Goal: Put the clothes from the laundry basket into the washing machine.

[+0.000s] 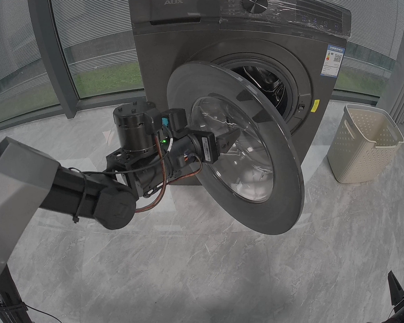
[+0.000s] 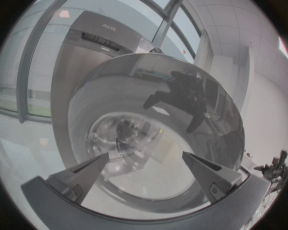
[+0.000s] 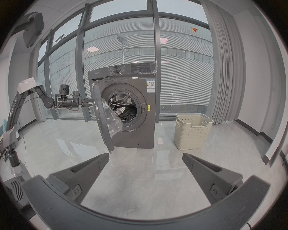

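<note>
Two grippers, both empty right now, so here's what worries me. My left gripper has its fingers spread wide and sits right at the outer face of the door, over the glass bowl. I can't tell if the tips actually touch it. My right gripper is also splayed open, low and well apart from the washing machine.

The clothes look like a dark heap inside the drum, and the laundry basket beside the machine looks empty from the head view. So I'd guess the job left is shutting that half-open door.

What could go wrong:
- The door is glossy and curved, so open fingertips could skid off instead of pushing it.
- I'm pressing nearer the middle than the free edge. That means less leverage, and it may swing without latching.
- If any fabric hangs over the drum's lip, the door will trap it.
</note>
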